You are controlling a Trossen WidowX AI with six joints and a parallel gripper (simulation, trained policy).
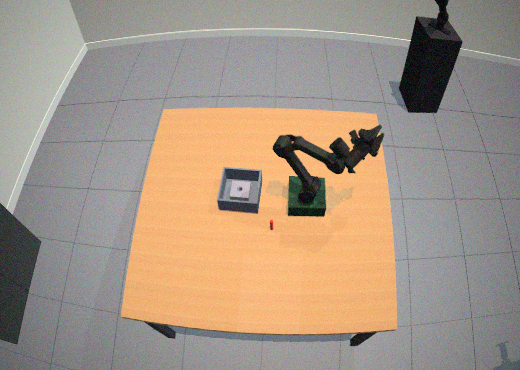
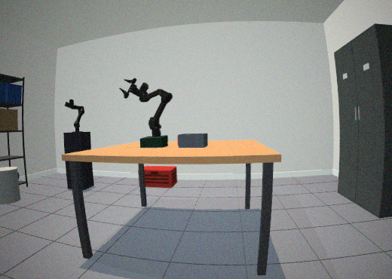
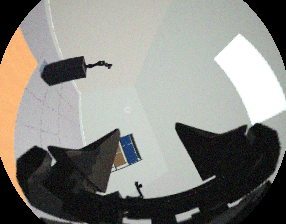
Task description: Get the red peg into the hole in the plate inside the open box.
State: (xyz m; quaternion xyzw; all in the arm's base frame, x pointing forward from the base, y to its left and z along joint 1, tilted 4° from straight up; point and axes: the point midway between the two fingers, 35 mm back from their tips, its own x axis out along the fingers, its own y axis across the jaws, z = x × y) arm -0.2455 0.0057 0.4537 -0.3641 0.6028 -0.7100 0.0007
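Note:
The small red peg stands or lies on the table in the top view, just in front of the gap between the box and the arm's green base; which of the two I cannot tell. The open grey box is left of the base in the top view. The pale plate with a dark hole lies at its bottom, and the hole looks empty. My gripper is open and empty, raised high above the table's right side and pointing away from the peg and box.
The green base block stands on the wooden table beside the box. A black pedestal with another arm stands on the floor beyond the table. A red crate shows below the tabletop in the exterior view.

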